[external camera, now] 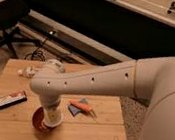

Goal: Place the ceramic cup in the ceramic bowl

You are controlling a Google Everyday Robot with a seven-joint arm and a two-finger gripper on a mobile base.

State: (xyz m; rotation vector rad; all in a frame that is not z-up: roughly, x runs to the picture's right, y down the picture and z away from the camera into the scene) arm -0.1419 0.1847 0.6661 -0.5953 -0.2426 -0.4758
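The white ceramic cup (53, 115) hangs upright from my gripper (52, 108), which points straight down below the white wrist and is shut on it. The cup's lower end sits at the right part of the red-orange ceramic bowl (37, 121), at or just inside its rim. The bowl stands near the front left of the wooden table (100, 135). The arm and cup hide most of the bowl's inside.
A flat black, white and red box (10, 99) lies at the table's left edge. An orange and blue item (80, 107) lies right of the bowl. A white object (26, 72) lies at the back left. An office chair (3, 19) stands beyond the table.
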